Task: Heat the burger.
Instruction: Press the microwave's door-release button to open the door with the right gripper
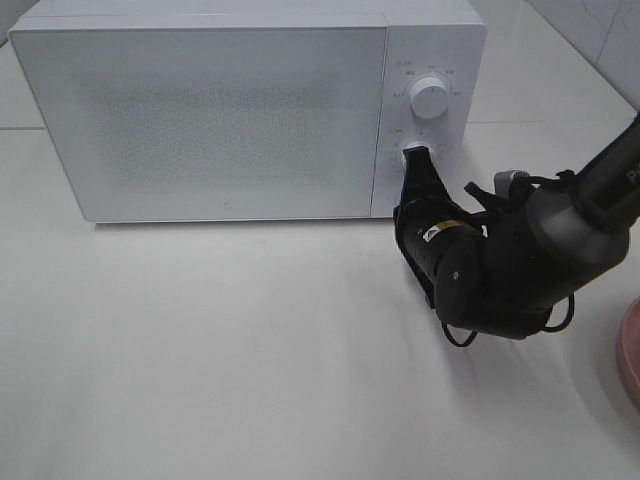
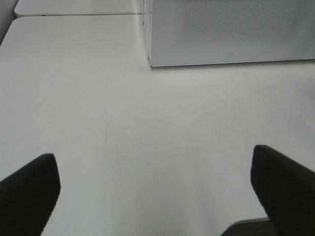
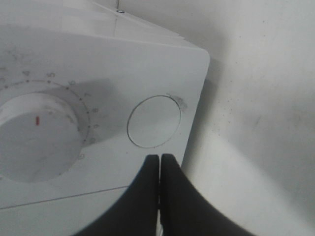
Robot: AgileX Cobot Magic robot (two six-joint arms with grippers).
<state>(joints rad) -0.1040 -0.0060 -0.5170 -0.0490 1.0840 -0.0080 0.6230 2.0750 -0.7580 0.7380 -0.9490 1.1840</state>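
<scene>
Plain white matte tabletop (image 1: 250, 350) all round, with a strip of pale tiled wall (image 1: 600, 35) at the far right corner.

Black right gripper (image 1: 412, 172) on a bulky black cabled arm (image 1: 520, 265), reaching in low over the table. Jaws pressed fully together, the two dark tapered fingers (image 3: 147, 196) flat against each other, nothing between them, nothing held. Immediately ahead of the tips: a flush round white push-button (image 3: 153, 121), outlined on the control panel (image 3: 123, 64) of a boxy white microwave oven (image 1: 250, 15), close to the panel's corner nearest the table. Tips right at the button's rim; touching or a hair short, cannot tell. Just to one side of the tips, a large round white dial with a small red mark (image 3: 37, 135), ringed by tiny grey numerals. Farther along the panel, beyond that dial, a second round white knob (image 1: 430, 97). Past the panel, away from the gripper, the wide frosted, speckled microwave door (image 1: 225, 110), shut flush. Behind the gripper, out past its arm, a sliver of a round pink plate (image 1: 630, 350), only the rim in view.

Black left gripper (image 2: 155, 196), seen only by its own wrist camera, hanging over bare tabletop. Spread wide, one blunt black finger (image 2: 29, 189) out at each side, nothing but table between, nothing held. Well ahead of it, the near corner of the same microwave oven.

Burger: in none of the views. Whereabouts cannot be told; nothing readable through the frosted door.
</scene>
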